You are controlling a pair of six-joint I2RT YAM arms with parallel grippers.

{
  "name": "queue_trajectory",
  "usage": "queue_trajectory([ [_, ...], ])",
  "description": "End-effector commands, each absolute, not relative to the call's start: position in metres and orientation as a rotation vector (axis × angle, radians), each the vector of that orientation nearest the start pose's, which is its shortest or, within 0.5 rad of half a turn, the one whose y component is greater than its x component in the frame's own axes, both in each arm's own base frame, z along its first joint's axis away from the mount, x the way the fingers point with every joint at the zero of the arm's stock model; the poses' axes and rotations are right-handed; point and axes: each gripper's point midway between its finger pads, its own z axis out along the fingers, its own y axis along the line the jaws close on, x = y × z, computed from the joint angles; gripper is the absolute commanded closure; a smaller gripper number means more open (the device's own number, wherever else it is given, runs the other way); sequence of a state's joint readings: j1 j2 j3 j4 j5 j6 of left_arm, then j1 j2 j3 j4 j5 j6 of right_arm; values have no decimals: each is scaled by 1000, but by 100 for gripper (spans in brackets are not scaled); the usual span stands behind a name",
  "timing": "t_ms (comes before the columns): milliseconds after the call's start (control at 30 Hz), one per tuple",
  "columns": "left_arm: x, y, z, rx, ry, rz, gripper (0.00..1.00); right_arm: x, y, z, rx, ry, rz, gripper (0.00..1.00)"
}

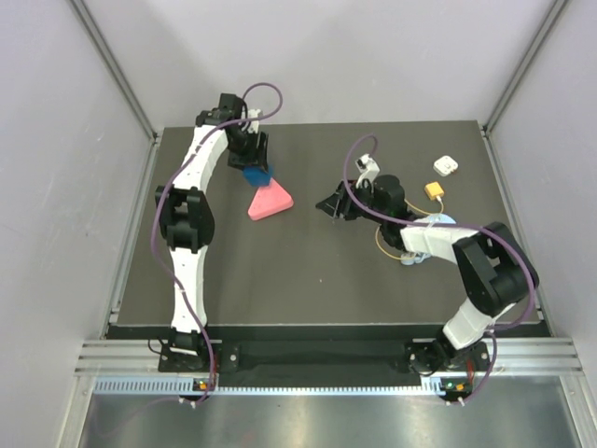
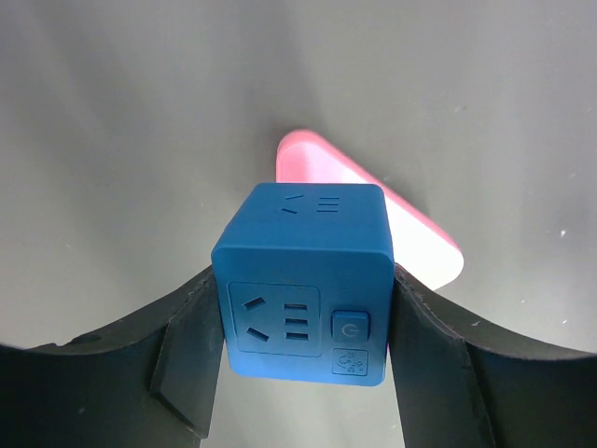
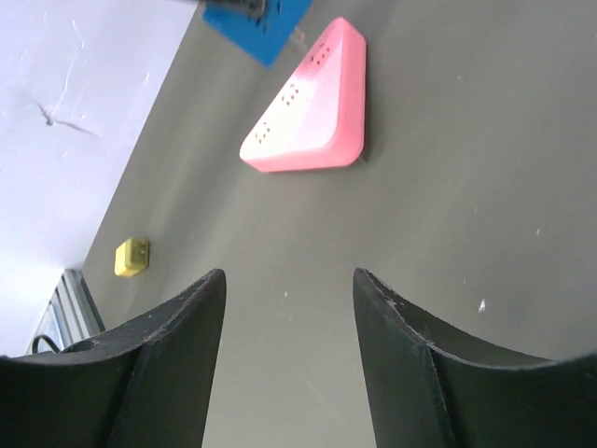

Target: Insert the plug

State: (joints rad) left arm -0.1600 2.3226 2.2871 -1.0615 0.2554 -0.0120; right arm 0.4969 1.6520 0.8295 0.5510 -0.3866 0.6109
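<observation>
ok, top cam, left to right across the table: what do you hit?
Pink triangular block → right gripper → yellow plug. Left out: the blue socket cube in the left gripper overlaps the pink block, and the white block overlaps the plug.

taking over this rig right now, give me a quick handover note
Left gripper: shut on the blue cube socket, far left of the table, just beyond the pink triangular power strip.
Right gripper: open and empty, mid-table, pointing toward the pink strip.
Yellow plug: lying on the table at the right, behind the right gripper and close to the white block. Nothing is holding it.
Done: socket gripped.
Left: pick up the plug, carry it to a socket, and push it in.
</observation>
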Motion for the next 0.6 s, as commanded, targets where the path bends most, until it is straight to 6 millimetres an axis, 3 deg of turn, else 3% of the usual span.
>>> queue_trajectory([
  [0, 522, -131, 143, 304, 2574, -435, 100, 353, 297, 172, -256, 1883, 1111, 43],
  [200, 519, -133, 128, 264, 2625, -460, 100, 354, 293, 181, -246, 1884, 1082, 40],
  [567, 528, -132, 119, 274, 2610, -436, 100, 351, 291, 198, -258, 1858, 1081, 35],
])
